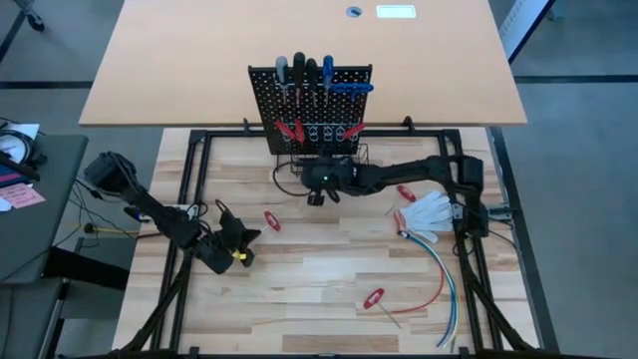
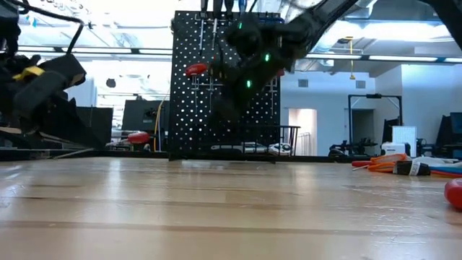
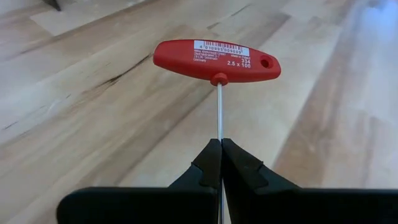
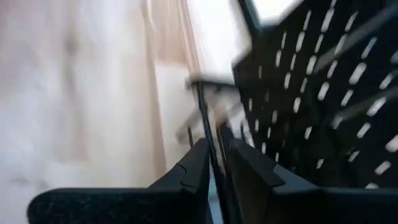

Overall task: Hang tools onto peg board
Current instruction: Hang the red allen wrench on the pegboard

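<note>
**Red T-handle hex key sits right off the left gripper's nose**

Closest up, in the left wrist view, a red T-handle hex key (image 3: 217, 60) is held up above the wood with its thin shaft running back between the left gripper (image 3: 221, 155) fingers, which are squeezed together on it. From above, that gripper (image 1: 237, 242) is over the left part of the table (image 1: 329, 269), with plenty of bare wood around it.

The peg board (image 1: 311, 105) stands upright at the far edge of the wood top, screwdrivers (image 1: 304, 72) hanging along its top and red-handled tools (image 1: 290, 129) lower down. The right gripper (image 1: 317, 191) is tucked in just in front of the board's base, jaws narrow around a thin dark rod-like thing; can't tell exactly what tool it is. Tight spot there, the panel is right beside the fingers.

More red-handled keys lie loose: one (image 1: 406, 192) by the right arm, one (image 1: 374, 297) nearer the front edge. Cables (image 1: 439, 274) trail along the right side, near a white cloth (image 1: 429, 209).
</note>
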Tool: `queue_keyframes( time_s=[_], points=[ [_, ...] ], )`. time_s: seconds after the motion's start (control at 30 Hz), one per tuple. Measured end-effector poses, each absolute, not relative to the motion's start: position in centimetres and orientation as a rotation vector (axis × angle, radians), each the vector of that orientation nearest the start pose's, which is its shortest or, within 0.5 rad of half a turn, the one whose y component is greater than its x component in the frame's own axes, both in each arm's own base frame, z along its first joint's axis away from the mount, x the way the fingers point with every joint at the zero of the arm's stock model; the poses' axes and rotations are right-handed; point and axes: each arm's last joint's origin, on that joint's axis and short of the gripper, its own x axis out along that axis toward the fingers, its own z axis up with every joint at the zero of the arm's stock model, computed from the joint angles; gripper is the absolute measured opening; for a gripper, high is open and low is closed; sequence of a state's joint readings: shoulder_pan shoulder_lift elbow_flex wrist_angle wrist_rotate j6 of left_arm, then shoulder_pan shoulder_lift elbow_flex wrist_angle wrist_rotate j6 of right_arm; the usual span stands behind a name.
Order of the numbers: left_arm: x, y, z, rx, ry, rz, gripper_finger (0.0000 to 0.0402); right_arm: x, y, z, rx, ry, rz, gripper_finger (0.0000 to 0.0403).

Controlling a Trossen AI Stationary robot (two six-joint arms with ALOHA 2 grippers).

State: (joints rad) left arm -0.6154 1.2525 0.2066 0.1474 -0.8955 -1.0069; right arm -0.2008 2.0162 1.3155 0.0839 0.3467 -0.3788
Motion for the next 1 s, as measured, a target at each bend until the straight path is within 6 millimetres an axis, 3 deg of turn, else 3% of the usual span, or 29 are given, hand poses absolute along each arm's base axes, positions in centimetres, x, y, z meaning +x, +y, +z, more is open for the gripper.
queue_keyframes(
  time_s=[0.4, 0.5, 0.63, 0.7, 0.83, 1.0],
  points=[
    [14.4, -7.9, 13.1, -0.363, 0.364, 0.441, 0.0000, 41.7, -4.0, 23.7, -0.507, 0.570, -0.293, 0.0069],
    [14.2, -8.3, 13.3, -0.357, 0.354, 0.418, 0.0000, 40.2, -2.1, 24.7, -0.465, 0.549, -0.337, 0.0056],
    [13.9, -8.7, 13.0, -0.357, 0.321, 0.446, 0.0000, 36.5, 0.4, 25.7, -0.431, 0.498, -0.314, 0.0016],
    [13.9, -8.7, 12.9, -0.362, 0.315, 0.455, 0.0000, 34.6, 1.3, 25.3, -0.377, 0.470, -0.255, 0.0006],
    [14.4, -8.8, 13.5, -0.410, 0.266, 0.444, 0.0000, 32.1, 2.5, 22.0, -0.242, 0.428, -0.059, 0.0025],
    [15.7, -9.3, 15.1, -0.423, 0.229, 0.255, 0.0000, 32.1, 3.4, 18.9, -0.200, 0.307, 0.064, 0.0075]
  ],
)
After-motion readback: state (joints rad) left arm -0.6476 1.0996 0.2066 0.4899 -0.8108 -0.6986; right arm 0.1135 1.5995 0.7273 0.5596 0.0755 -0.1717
